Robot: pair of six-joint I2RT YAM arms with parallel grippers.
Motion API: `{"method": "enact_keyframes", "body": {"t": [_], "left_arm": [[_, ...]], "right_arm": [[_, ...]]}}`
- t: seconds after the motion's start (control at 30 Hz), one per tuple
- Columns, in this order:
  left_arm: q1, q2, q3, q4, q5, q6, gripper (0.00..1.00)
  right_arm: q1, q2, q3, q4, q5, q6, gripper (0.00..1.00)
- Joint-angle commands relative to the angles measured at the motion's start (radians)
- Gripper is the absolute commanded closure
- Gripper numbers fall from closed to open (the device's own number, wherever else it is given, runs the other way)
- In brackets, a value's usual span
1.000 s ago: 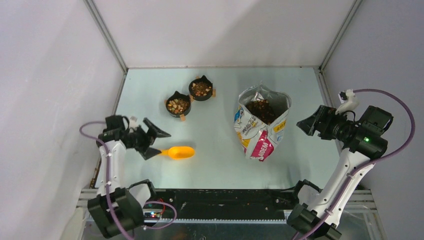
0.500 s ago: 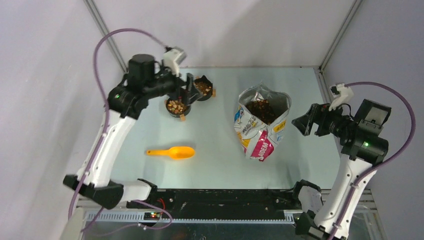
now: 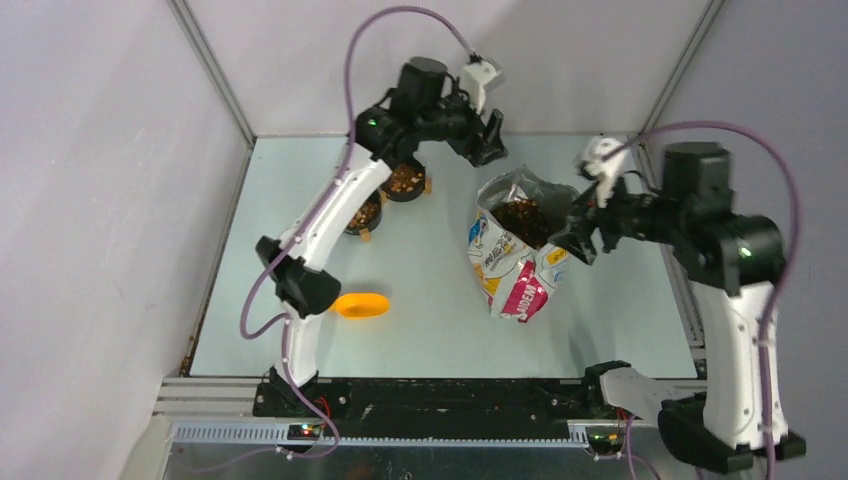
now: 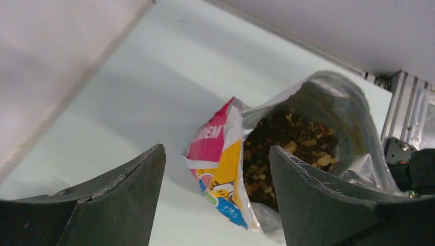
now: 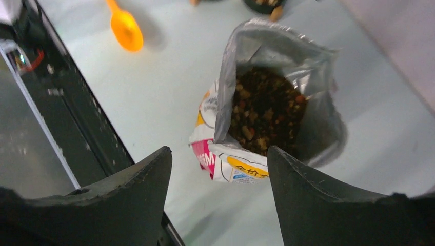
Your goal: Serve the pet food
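The pet food (image 3: 525,220) is brown kibble filling an open printed bag (image 3: 515,280) that stands at mid-table. More kibble fills two black bowls (image 3: 405,180) (image 3: 360,213) at the back left. My left gripper (image 3: 490,140) hovers open above and behind the bag's mouth, holding nothing. In the left wrist view the bag (image 4: 220,169) and its kibble (image 4: 292,146) show between the left gripper's (image 4: 216,151) jaws. My right gripper (image 3: 580,235) is open beside the bag's right rim. The right wrist view looks down on the kibble (image 5: 267,110) past the empty right gripper (image 5: 219,151).
An orange scoop (image 3: 365,305) lies on the table at front left, its handle hidden behind the left arm's elbow; it also shows in the right wrist view (image 5: 125,31). White walls enclose the table on three sides. A black rail (image 3: 450,395) runs along the near edge.
The left arm swung up from beside the scoop, over the bowls, to the back above the bag. The right gripper moved left to the bag's right rim.
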Motion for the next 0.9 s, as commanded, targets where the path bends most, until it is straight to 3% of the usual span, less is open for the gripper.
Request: {"method": "enact_keyframes", "body": {"t": [0.0, 0.1, 0.27, 0.43, 0.57, 0.77, 0.87], "left_arm": [[-0.054, 0.076, 0.021, 0.006, 0.019, -0.031, 0.21], [-0.065, 0.103, 0.008, 0.023, -0.016, -0.057, 0.24], [-0.067, 0.140, 0.004, 0.035, -0.107, -0.061, 0.33], [-0.066, 0.156, -0.006, 0.047, -0.119, -0.072, 0.50], [-0.064, 0.163, -0.008, 0.049, -0.115, -0.099, 0.58], [-0.059, 0.168, -0.015, 0.042, -0.115, -0.094, 0.64], [-0.054, 0.177, -0.016, 0.023, -0.113, -0.084, 0.75]], "right_arm": [[0.188, 0.074, -0.084, 0.001, 0.248, -0.110, 0.30], [0.285, 0.102, -0.120, 0.046, 0.314, -0.126, 0.32], [0.339, 0.167, -0.156, 0.118, 0.370, -0.124, 0.38], [0.376, 0.192, -0.229, 0.195, 0.400, -0.145, 0.41], [0.412, 0.216, -0.282, 0.214, 0.468, -0.164, 0.44], [0.458, 0.213, -0.256, 0.188, 0.499, -0.187, 0.64], [0.492, 0.205, -0.221, 0.119, 0.485, -0.191, 0.83]]}}
